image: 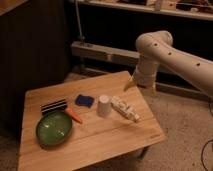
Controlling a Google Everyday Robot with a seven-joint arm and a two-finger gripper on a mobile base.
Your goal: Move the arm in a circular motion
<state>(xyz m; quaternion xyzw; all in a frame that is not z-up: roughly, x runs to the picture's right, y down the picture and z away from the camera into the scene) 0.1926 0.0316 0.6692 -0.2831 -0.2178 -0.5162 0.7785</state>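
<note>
Arm (167, 50): mine, reaches in from the right, elbow high, wrist bent down. Hand (140, 88) hangs over the far right corner of the worktop (100, 145), apart from the white cup (103, 106) and pale long item (125, 108) nearer the middle. Nothing seen in the hand; it is wide open. Judgement: links stiff and heavy, nothing to take hold of, so the circle runs in free air. My shoulder and base are cut off at the right edge. What the pale item is stays unclear.

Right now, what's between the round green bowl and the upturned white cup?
A small orange carrot (camera view). The tan pronged gripper is by the far edge of the wooden table.
</note>
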